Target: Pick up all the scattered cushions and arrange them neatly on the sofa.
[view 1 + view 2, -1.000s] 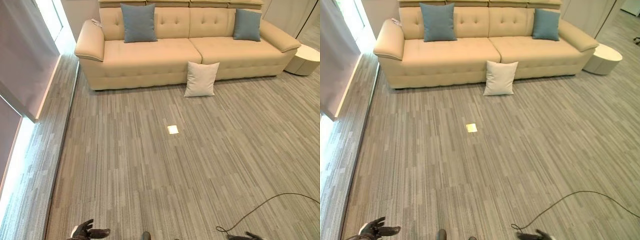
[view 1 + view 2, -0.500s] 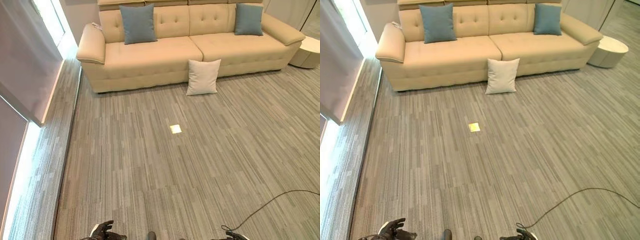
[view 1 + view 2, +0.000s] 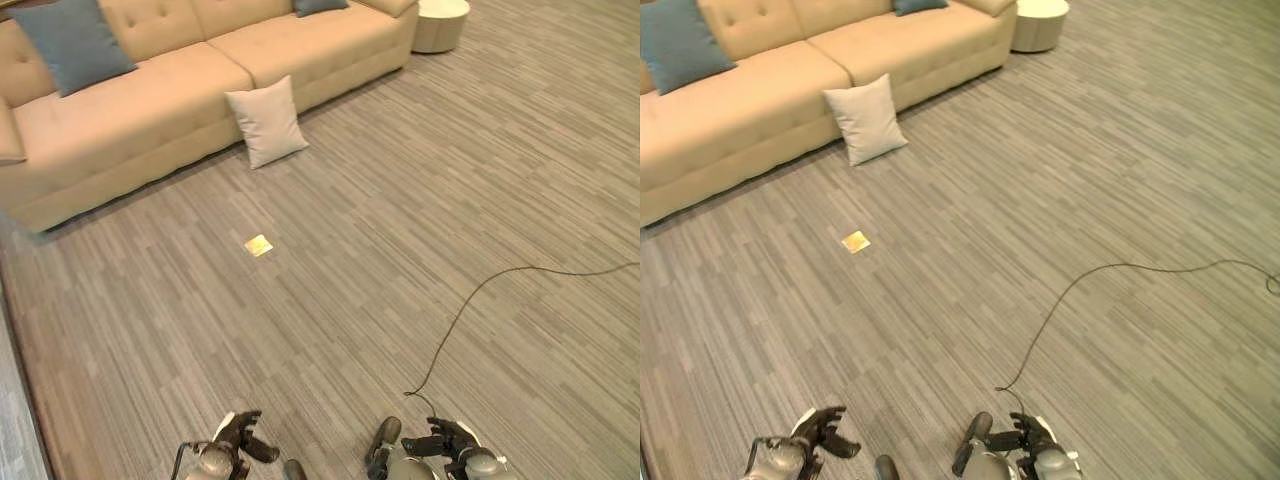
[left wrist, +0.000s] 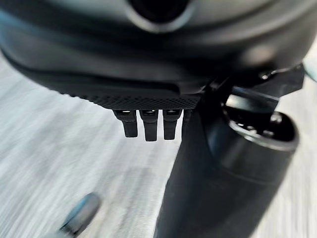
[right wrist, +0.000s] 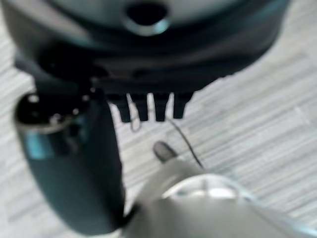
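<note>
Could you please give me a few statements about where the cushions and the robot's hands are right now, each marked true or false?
1. The white cushion lies on the sofa seat. False: it stands on the carpet, leaning against the front of the beige sofa.
2. A blue cushion rests against the sofa's backrest. True.
3. The left hand holds a cushion. False: it hangs open and empty, low over the carpet.
4. The right hand is also open and holds nothing. True.
5. A small yellow square lies on the carpet between the robot and the sofa. True.
6. A round white side table stands beside the sofa's end. True.
</note>
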`<state>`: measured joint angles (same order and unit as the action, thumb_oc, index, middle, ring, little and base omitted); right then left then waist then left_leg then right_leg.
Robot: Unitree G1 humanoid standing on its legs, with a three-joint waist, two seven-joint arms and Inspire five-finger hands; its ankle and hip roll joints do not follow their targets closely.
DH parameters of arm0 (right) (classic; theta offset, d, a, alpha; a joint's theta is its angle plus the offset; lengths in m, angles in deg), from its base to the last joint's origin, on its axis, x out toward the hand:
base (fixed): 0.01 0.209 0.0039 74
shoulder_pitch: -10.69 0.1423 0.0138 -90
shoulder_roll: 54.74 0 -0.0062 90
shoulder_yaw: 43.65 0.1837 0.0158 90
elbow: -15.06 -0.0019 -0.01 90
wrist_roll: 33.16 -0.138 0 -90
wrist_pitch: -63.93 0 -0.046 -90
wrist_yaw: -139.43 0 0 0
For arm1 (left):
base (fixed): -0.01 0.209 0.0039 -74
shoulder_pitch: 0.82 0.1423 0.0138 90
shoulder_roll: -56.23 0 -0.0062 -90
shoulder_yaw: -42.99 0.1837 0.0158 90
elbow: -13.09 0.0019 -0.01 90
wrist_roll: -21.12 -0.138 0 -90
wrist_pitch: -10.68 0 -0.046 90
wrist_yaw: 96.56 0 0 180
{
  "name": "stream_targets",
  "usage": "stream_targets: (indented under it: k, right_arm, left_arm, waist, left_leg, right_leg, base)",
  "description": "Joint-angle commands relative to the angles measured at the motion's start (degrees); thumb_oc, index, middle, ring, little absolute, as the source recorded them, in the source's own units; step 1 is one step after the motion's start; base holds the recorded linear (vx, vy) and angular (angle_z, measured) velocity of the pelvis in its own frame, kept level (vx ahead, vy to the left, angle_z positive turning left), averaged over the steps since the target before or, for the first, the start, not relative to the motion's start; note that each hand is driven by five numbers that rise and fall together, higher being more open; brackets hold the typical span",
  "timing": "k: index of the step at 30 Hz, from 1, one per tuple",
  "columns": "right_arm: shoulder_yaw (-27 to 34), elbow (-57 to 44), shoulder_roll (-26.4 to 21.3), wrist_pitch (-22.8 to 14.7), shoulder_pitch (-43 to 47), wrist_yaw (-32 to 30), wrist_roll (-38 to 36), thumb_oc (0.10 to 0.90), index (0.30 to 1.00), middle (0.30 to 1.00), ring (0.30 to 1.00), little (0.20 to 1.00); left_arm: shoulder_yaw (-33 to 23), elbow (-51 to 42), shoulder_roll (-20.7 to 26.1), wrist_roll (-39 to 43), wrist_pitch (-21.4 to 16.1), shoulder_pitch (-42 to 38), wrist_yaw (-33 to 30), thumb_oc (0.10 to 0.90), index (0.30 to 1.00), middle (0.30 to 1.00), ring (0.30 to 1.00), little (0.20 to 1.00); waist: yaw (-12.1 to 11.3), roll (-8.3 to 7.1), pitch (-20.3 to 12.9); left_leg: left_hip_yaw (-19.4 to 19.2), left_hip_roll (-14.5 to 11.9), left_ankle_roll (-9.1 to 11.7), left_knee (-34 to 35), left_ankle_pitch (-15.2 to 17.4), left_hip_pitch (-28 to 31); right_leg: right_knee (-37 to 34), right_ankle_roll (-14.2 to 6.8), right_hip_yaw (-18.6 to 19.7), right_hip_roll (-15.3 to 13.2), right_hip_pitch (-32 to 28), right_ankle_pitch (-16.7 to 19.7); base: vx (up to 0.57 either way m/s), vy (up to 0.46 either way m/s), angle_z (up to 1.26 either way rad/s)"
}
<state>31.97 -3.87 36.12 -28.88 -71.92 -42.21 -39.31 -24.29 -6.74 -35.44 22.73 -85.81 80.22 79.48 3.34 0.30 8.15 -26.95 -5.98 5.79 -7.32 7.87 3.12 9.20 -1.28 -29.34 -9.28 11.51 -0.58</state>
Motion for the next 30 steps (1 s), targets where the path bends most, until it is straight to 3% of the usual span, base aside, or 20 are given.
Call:
stream_targets:
  k: [1,2,4,5,6,7,8,9,11,13,14,16,17,19,20,21,23,25,26,30]
  right_arm:
    - [-5.31,-0.42,-6.51,-0.02,3.70,-1.34,4.50,0.800,0.900,0.900,0.900,0.900]
    - [-8.30,-3.35,-5.42,-0.01,3.43,-2.41,7.50,0.800,0.900,0.900,0.900,0.900]
    - [-8.34,-3.52,-5.35,0.13,3.32,-2.47,7.58,0.800,0.900,0.900,0.900,0.900]
    - [-12.90,-18.05,-4.21,-0.10,1.80,-1.49,12.31,0.800,0.900,0.900,0.900,0.900]
    - [-12.90,-18.16,-4.23,-0.02,1.73,-1.46,12.31,0.800,0.900,0.900,0.900,0.900]
    - [-14.09,-23.21,-5.12,-0.48,0.79,-1.12,14.63,0.800,0.900,0.900,0.900,0.900]
    - [-14.09,-23.27,-5.16,-0.45,0.73,-1.10,14.63,0.800,0.900,0.900,0.900,0.900]
    - [-15.15,-22.79,-5.10,-1.23,1.87,-2.23,15.84,0.800,0.900,0.900,0.900,0.900]
    - [-15.11,-21.66,-4.54,-1.36,2.21,-2.55,16.10,0.800,0.900,0.900,0.900,0.900]
    - [-15.01,-22.98,-3.81,-0.98,1.74,-2.11,16.22,0.800,0.900,0.900,0.900,0.900]
    - [-14.33,-21.31,-3.30,-0.96,1.03,-1.75,16.09,0.800,0.900,0.900,0.900,0.900]
    - [-13.02,-18.49,-2.59,-0.37,-0.77,-1.78,15.96,0.800,0.900,0.900,0.900,0.900]
    - [-11.51,-15.44,-1.65,-0.57,-1.78,-2.17,13.08,0.800,0.900,0.900,0.900,0.900]
    - [-11.06,-13.87,-1.39,-0.64,-1.85,-1.95,12.48,0.800,0.900,0.900,0.900,0.900]
    - [-10.58,-12.31,-1.22,-1.11,-2.91,-1.97,11.66,0.800,0.900,0.900,0.900,0.900]
    - [-10.60,-12.31,-1.24,-1.11,-2.91,-1.97,11.65,0.800,0.900,0.900,0.900,0.900]
    - [-9.32,-10.64,-0.97,-1.08,-3.49,-1.53,10.12,0.800,0.900,0.900,0.900,0.900]
    - [-8.51,-8.81,-1.39,-0.97,-3.68,-1.69,9.45,0.800,0.900,0.900,0.900,0.900]
    - [-7.96,-5.85,-1.63,0.07,-3.96,-1.42,10.27,0.800,0.900,0.900,0.900,0.900]
    - [-8.18,-3.99,-1.98,1.26,-3.91,-1.44,12.79,0.800,0.900,0.900,0.900,0.900]
  left_arm:
    - [2.65,-0.88,-2.89,-3.36,-1.64,-4.94,1.18,0.800,0.900,0.900,0.900,0.900]
    - [2.51,-1.44,-2.78,-2.48,-2.00,-5.00,0.34,0.800,0.900,0.900,0.900,0.900]
    - [2.48,-1.47,-2.70,-2.47,-2.00,-4.91,0.34,0.800,0.900,0.900,0.900,0.900]
    - [0.30,-3.23,-1.23,-1.82,-2.46,-2.62,-0.54,0.800,0.900,0.900,0.900,0.900]
    - [0.31,-3.25,-1.22,-1.83,-2.45,-2.59,-0.54,0.800,0.900,0.900,0.900,0.900]
    - [-1.25,-2.18,-1.25,-2.62,-2.14,-0.93,-1.55,0.800,0.900,0.900,0.900,0.900]
    - [-1.25,-2.17,-1.27,-2.64,-2.16,-0.89,-1.56,0.800,0.900,0.900,0.900,0.900]
    - [-1.78,-0.89,-1.23,-2.91,-1.97,-0.03,-2.73,0.800,0.900,0.900,0.900,0.900]
    - [-1.86,-0.06,-0.93,-2.83,-1.90,0.15,-2.82,0.800,0.900,0.900,0.900,0.900]
    - [-3.39,1.04,-0.84,-1.51,-1.94,1.53,-2.81,0.800,0.900,0.900,0.900,0.900]
    - [-4.11,1.89,-0.90,-1.23,-1.58,2.22,-2.72,0.800,0.900,0.900,0.900,0.900]
    - [-3.31,1.64,-1.62,-1.66,-1.31,3.01,-2.80,0.800,0.900,0.900,0.900,0.900]
    - [-3.58,0.38,-1.43,-0.75,-1.57,2.83,-3.05,0.800,0.900,0.900,0.900,0.900]
    - [-3.62,0.54,-1.01,-0.21,-1.35,2.45,-2.86,0.800,0.900,0.900,0.900,0.900]
    - [-3.81,0.14,-0.78,1.40,-1.83,2.39,-2.55,0.800,0.900,0.900,0.900,0.900]
    - [-3.82,0.13,-0.80,1.40,-1.83,2.39,-2.55,0.800,0.900,0.900,0.900,0.900]
    - [-3.50,0.24,-1.04,1.29,-1.90,1.31,-2.64,0.800,0.900,0.900,0.900,0.900]
    - [-2.15,0.65,-1.19,-0.75,-2.05,0.21,-2.85,0.800,0.900,0.900,0.900,0.900]
    - [-2.08,2.13,-2.13,-1.91,-2.12,-0.26,-2.24,0.800,0.900,0.900,0.900,0.900]
    - [-2.65,4.78,-3.09,-1.88,-1.61,0.63,-1.47,0.800,0.900,0.900,0.900,0.900]
  waist:
    - [-4.07,0.74,3.19]
    - [-5.23,0.39,4.11]
    - [-5.26,0.42,4.04]
    - [-8.05,-0.67,4.29]
    - [-8.07,-0.84,4.18]
    - [-8.98,-0.34,3.65]
    - [-9.04,-0.53,3.78]
    - [-11.89,-0.52,3.54]
    - [-12.96,-1.42,3.39]
    - [-13.93,-2.42,2.68]
    - [-14.72,-2.90,1.63]
    - [-14.59,-3.64,1.34]
    - [-11.85,-1.42,1.52]
    - [-10.84,-0.37,1.44]
    - [-8.55,1.15,1.55]
    - [-8.41,1.25,1.53]
    - [-5.70,1.84,2.00]
    - [-2.90,1.52,2.38]
    - [-0.93,1.78,2.05]
    - [-1.18,1.47,1.28]
  left_leg:
    - [15.60,-4.76,1.24,-36.33,-10.46,-11.44]
    - [18.30,-0.06,-0.10,-38.20,-7.02,-15.77]
    - [18.24,-0.19,-0.18,-38.44,-6.75,-15.82]
    - [20.35,7.92,-2.98,-25.91,-5.35,-23.69]
    - [20.23,8.09,-3.03,-25.50,-5.63,-23.62]
    - [18.76,4.40,-2.96,-8.54,-7.92,-24.90]
    - [18.57,4.63,-2.98,-7.65,-8.35,-24.26]
    - [22.85,6.35,-2.80,6.65,-11.14,-25.68]
    - [25.33,6.95,-2.29,10.19,-12.66,-26.73]
    - [28.45,8.03,-2.23,6.52,-15.15,-27.81]
    - [29.19,9.26,-3.72,4.42,-15.77,-26.77]
    - [29.79,12.26,-6.97,0.78,-13.96,-23.96]
    - [32.11,13.78,-9.97,1.20,-10.73,-16.99]
    - [33.87,13.84,-10.72,2.64,-9.16,-13.29]
    - [37.32,13.39,-10.82,4.76,-6.94,-6.18]
    - [37.48,13.31,-10.78,4.82,-7.00,-6.17]
    - [40.22,12.91,-9.64,6.44,-5.44,-0.02]
    - [44.72,13.49,-8.61,9.34,-3.48,5.50]
    - [46.87,13.37,-7.12,11.21,-1.75,9.36]
    - [47.22,10.86,-5.92,7.11,0.24,12.44]
  right_leg:
    - [-7.55,1.67,5.97,5.78,-9.91,-4.06]
    - [-8.70,1.76,8.25,6.50,-11.06,-4.20]
    - [-8.73,1.75,8.33,6.61,-11.07,-4.25]
    - [-12.75,-0.40,14.43,6.96,-14.92,-4.11]
    - [-12.79,-0.43,14.47,6.77,-14.80,-4.04]
    - [-14.20,-1.91,15.86,7.80,-18.68,-6.43]
    - [-14.20,-1.95,15.94,7.55,-18.85,-6.44]
    - [-13.83,-2.62,16.79,7.76,-21.92,-7.87]
    - [-12.99,-3.18,17.79,7.29,-23.55,-8.61]
    - [-9.44,-4.24,20.46,5.54,-25.42,-7.99]
    - [-5.19,-5.62,21.82,3.95,-24.90,-4.97]
    - [11.24,-7.91,20.79,-1.87,-20.99,7.28]
    - [30.38,-6.17,23.23,-3.71,-13.83,13.69]
    - [33.95,-5.62,23.00,-3.48,-10.54,11.73]
    - [33.09,-4.14,21.39,-2.26,-3.97,5.26]
    - [32.93,-4.09,21.19,-2.19,-4.08,5.33]
    - [19.96,-3.45,20.05,0.34,0.90,1.94]
    - [0.90,-5.02,23.39,4.00,3.58,4.32]
    - [-11.12,-7.71,26.63,3.81,6.46,8.42]
    - [-10.38,-8.06,23.92,2.88,6.01,11.14]
  base:
    - [0.29,-0.247,-1.06]
    - [0.30,-0.220,-1.22]
    - [0.25,0.054,-1.09]
    - [0.39,0.088,-0.85]
    - [0.86,0.165,-1.30]
    - [0.47,0.076,-1.34]
    - [0.92,0.223,-1.72]
    - [0.45,0.147,-1.19]
    - [0.65,0.201,-0.72]
    - [0.65,0.256,-0.69]
    - [0.49,0.259,-0.85]
    - [0.83,0.492,-0.80]
    - [0.69,0.465,-0.19]
    - [0.73,0.313,0.52]
    - [0.74,0.182,0.83]
    - [0.77,0.042,1.12]
    - [0.60,-0.113,1.18]
    - [0.89,-0.213,1.41]
    - [0.83,-0.176,1.76]
    - [0.62,-0.199,1.26]
